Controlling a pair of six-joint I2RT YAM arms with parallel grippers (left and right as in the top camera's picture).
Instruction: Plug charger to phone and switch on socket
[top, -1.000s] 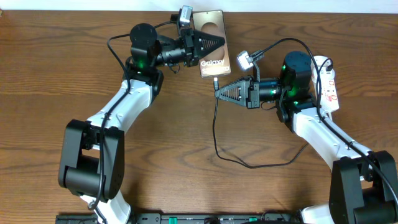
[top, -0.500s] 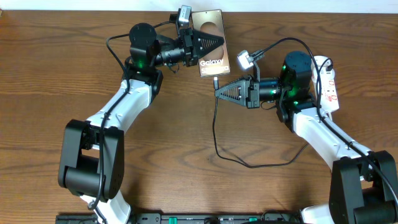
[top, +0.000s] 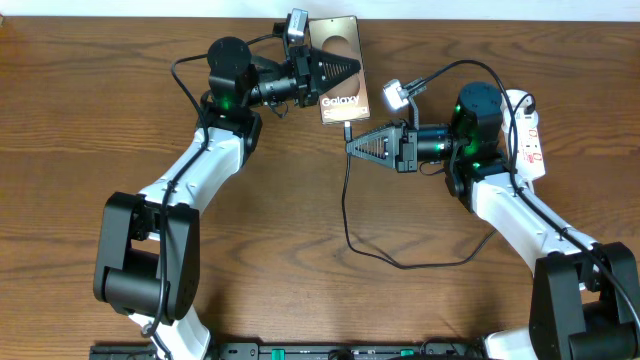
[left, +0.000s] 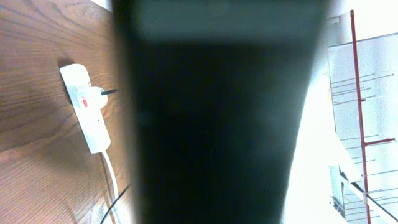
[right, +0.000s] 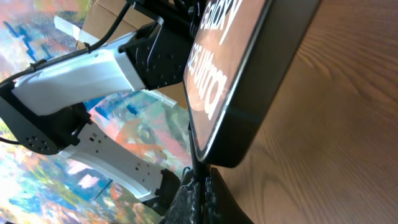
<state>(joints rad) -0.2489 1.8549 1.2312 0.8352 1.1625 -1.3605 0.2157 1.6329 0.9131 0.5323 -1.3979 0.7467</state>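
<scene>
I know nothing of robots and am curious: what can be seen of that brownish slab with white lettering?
The brownish-grey rectangular slab is a phone with white "Galaxy S25 Ultra" lettering, a round dark mark and dark rounded edges. It is held in the air above the wooden table, the left pincer across its middle. The tip of the thin black cable, pinched by the right pincer, reaches its near end.

1. We start with the table (top: 80, 110): brown wood, visible grain, a soft satin sheen.
2. Now the phone (right: 249, 74): we see a smooth, dark, semi-gloss slab with white printed lettering.
3. The socket (left: 87, 109) looks to us like smooth white plastic.
4. We read the charger cable (top: 346, 215) as matt black, rubbery.
5. We note the arm shells (top: 190, 165): smooth white and black plastic.
</scene>
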